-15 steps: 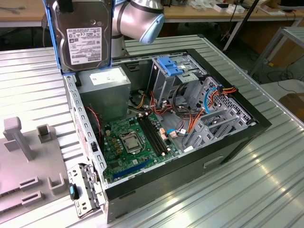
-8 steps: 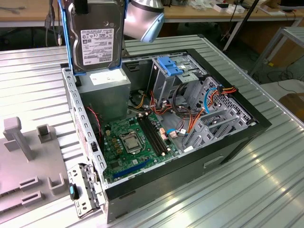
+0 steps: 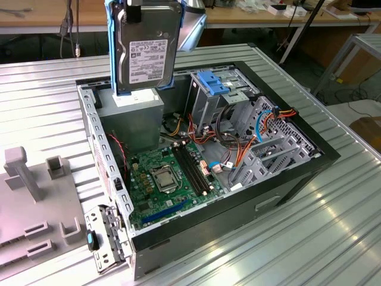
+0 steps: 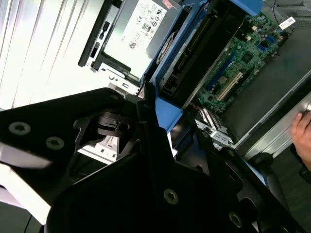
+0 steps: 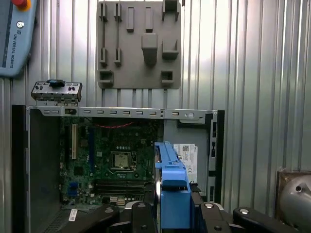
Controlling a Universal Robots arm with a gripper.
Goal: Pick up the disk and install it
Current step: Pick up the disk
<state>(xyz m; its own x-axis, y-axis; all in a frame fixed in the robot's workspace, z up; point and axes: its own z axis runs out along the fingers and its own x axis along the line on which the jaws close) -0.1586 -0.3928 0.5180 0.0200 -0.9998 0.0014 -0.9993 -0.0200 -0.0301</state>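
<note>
The disk (image 3: 146, 50), a grey-black hard drive in a bright blue carrier frame, hangs upright in the air above the back left of the open computer case (image 3: 309, 156) in the exterior view. My gripper (image 3: 135, 8) is shut on its top edge. In the first wrist view the blue carrier (image 5: 171, 189) runs down between my black fingers (image 5: 141, 216), over the motherboard (image 5: 116, 160) and power supply. In the second wrist view the disk's edge (image 4: 194, 53) juts out past the gripper body.
A grey drive cage with a fixed blue bracket (image 3: 213, 83) stands at the case's back, with cables beside it. A grey fixture plate (image 3: 30, 196) lies at the exterior view's left. A loose metal bracket (image 3: 101, 238) leans by the case corner. A person's hand (image 4: 303, 131) is near the case.
</note>
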